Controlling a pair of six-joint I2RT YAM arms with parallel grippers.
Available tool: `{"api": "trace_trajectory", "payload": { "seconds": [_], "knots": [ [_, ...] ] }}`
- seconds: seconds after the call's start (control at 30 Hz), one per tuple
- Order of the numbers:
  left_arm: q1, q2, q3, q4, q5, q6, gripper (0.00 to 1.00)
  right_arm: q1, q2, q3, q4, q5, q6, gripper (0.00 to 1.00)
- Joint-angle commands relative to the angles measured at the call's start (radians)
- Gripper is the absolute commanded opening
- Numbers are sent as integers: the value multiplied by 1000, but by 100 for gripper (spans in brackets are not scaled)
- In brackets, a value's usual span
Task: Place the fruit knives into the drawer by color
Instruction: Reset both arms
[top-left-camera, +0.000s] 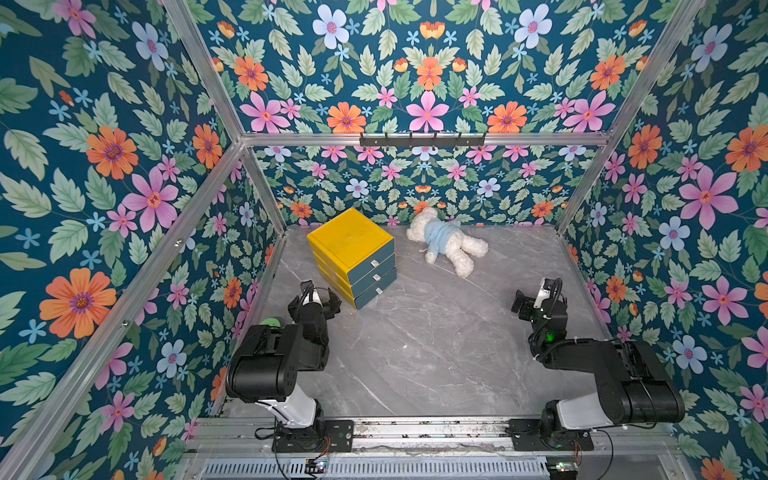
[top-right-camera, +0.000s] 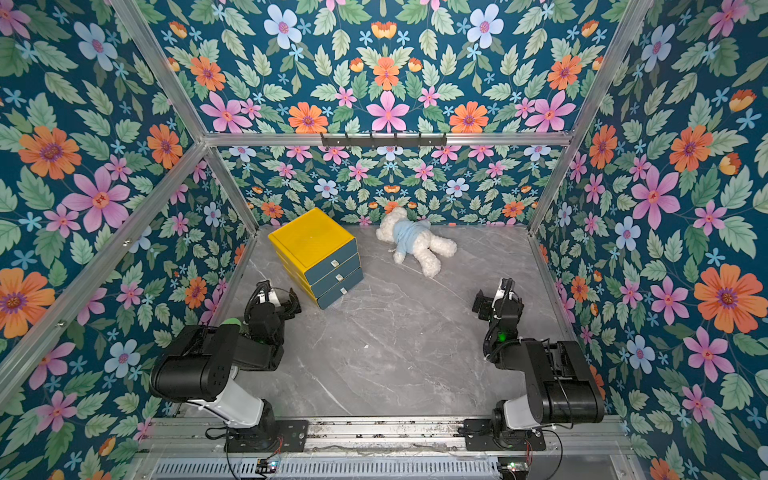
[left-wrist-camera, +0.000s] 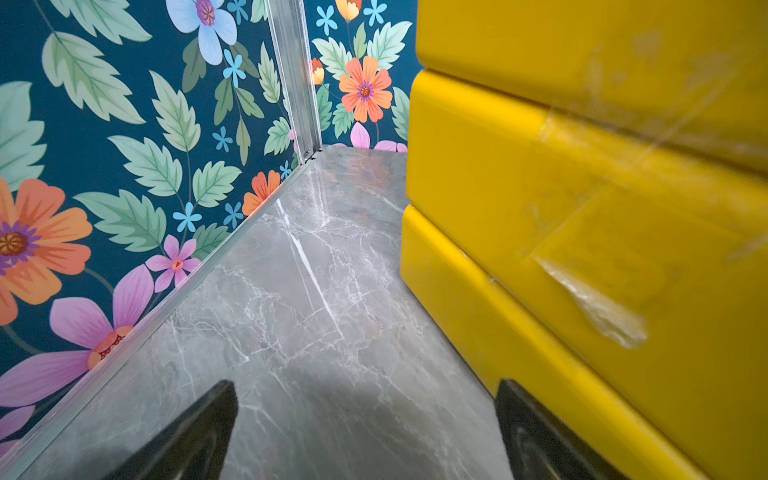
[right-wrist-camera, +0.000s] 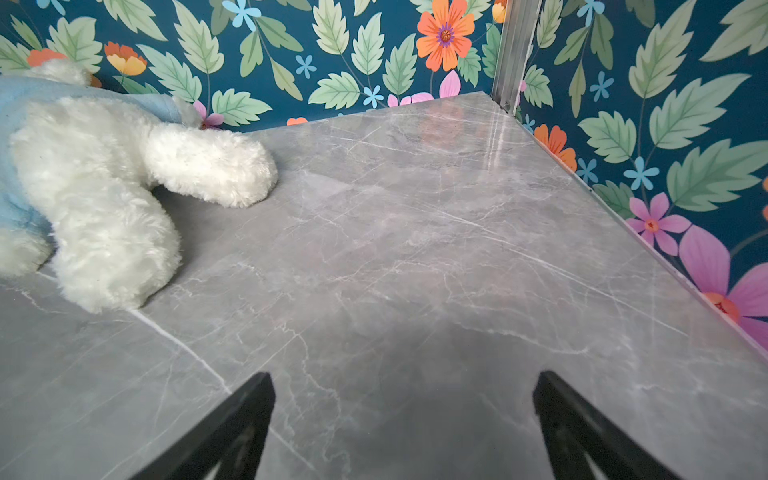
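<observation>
The fruit knives are out of view in every frame. The drawer unit (top-left-camera: 351, 245) (top-right-camera: 313, 243) is a yellow cabinet standing at the back left of the table, with three blue-grey drawer fronts (top-left-camera: 372, 266), all shut. My left gripper (top-left-camera: 316, 296) (left-wrist-camera: 368, 386) sits low beside the cabinet's yellow side wall (left-wrist-camera: 602, 208), open, with only bare table between its fingers. My right gripper (top-left-camera: 534, 294) (right-wrist-camera: 405, 382) hovers over the right part of the table, open and holding nothing.
A white teddy bear (top-left-camera: 446, 241) (right-wrist-camera: 104, 187) in a pale blue top lies face down at the back middle. Flower-patterned walls close in the grey marble table (top-left-camera: 436, 340) on three sides. A black hook rail (top-left-camera: 422, 139) hangs on the back frame.
</observation>
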Motion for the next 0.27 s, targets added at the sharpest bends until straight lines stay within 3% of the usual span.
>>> {"api": "trace_trajectory", "payload": {
  "seconds": [0.0, 0.23],
  "knots": [
    [2, 2, 15, 28, 53, 24, 99, 3, 1, -1, 39, -3, -11, 99],
    [4, -2, 16, 19, 90, 34, 100, 2, 1, 1, 38, -3, -11, 99]
  ]
}}
